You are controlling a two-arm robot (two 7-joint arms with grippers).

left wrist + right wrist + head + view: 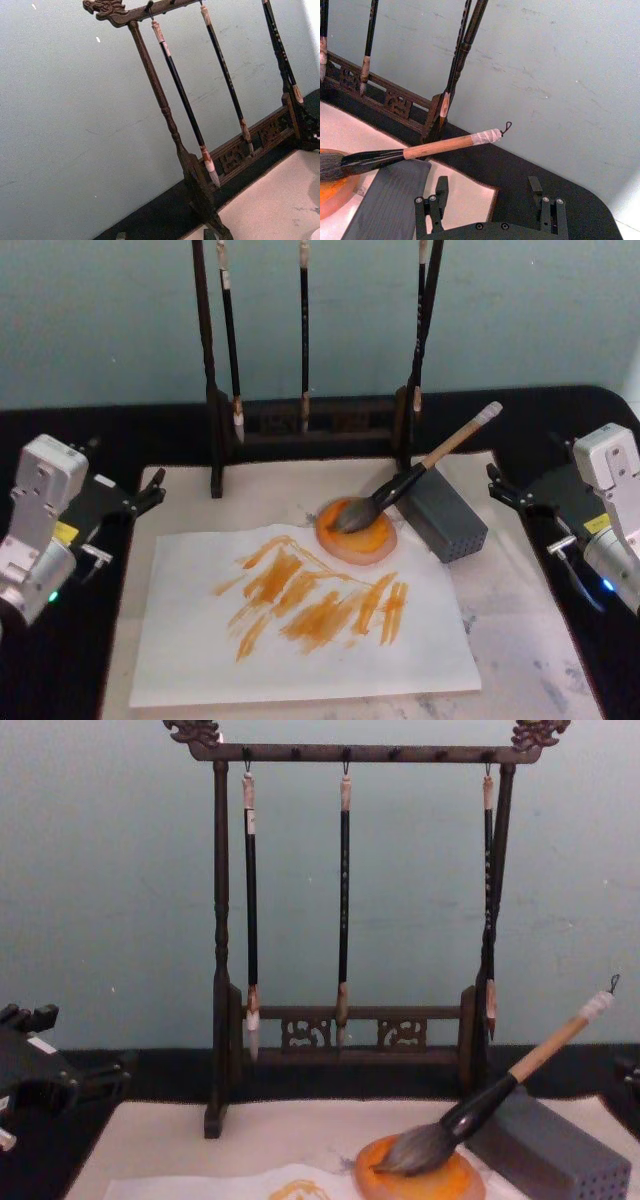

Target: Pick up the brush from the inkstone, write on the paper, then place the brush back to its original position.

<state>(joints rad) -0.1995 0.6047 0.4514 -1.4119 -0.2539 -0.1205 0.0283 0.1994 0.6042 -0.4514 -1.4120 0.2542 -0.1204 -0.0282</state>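
Note:
The brush (415, 478) lies with its bushy bristles on the round orange inkstone (372, 543). Its tan handle leans up over a grey block, with the white end cap pointing to the back right. In the right wrist view the brush (437, 147) crosses in front of my right gripper (487, 200), which is open and empty. The inkstone (332, 192) shows at the edge there. The paper (300, 640) with orange strokes lies in front of the inkstone. My left gripper (150, 492) rests open at the mat's left edge. My right gripper (498, 486) sits at the right edge.
A dark wooden rack (305, 430) with three thin hanging brushes (343, 900) stands behind the mat. The grey perforated block (447, 517) sits just right of the inkstone. A beige felt mat (530, 630) covers the black table.

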